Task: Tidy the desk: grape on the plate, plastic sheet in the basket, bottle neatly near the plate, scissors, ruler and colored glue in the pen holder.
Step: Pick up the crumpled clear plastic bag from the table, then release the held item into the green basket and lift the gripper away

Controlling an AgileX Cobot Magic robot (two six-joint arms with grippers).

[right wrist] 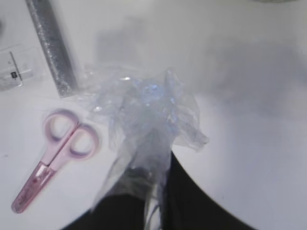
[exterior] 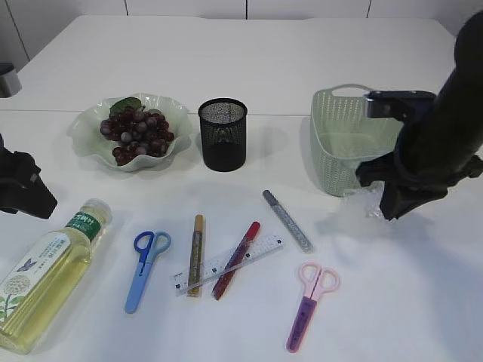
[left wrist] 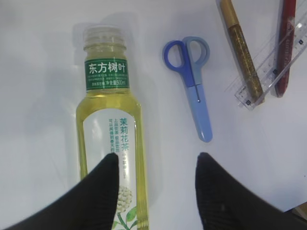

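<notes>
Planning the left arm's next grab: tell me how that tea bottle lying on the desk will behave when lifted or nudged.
The bottle lies on its side with a rounded body, so a nudge will probably roll it. It looks nearly full of liquid, so likely heavy for its size. Its glossy plastic may slip between the left gripper fingers.

Smooth matt white tabletop (exterior: 249, 60) under everything, barely any glare. Crinkly see-through plastic sheet (right wrist: 144, 120), thin film, shiny little highlights on the creases, bunched up just right of the pink plastic-handled scissors (right wrist: 53, 153). Further right of those scissors, pale green woven-look plastic basket (exterior: 339, 143), matt. Left of them: clear hard plastic ruler (exterior: 226, 264), three glue pens with glittery rough-looking barrels in silver (exterior: 287, 220), red (exterior: 235, 260) and gold (exterior: 196, 254), glossy blue scissors (exterior: 145, 268). Black metal-mesh pen holder (exterior: 223, 134), dull finish. Glossy clear plastic bottle of yellow tea (left wrist: 112, 134) with paper-like green label. Wavy pale green plate (exterior: 132, 139), glazed-looking sheen, waxy dark red grapes (exterior: 136, 132).
</notes>
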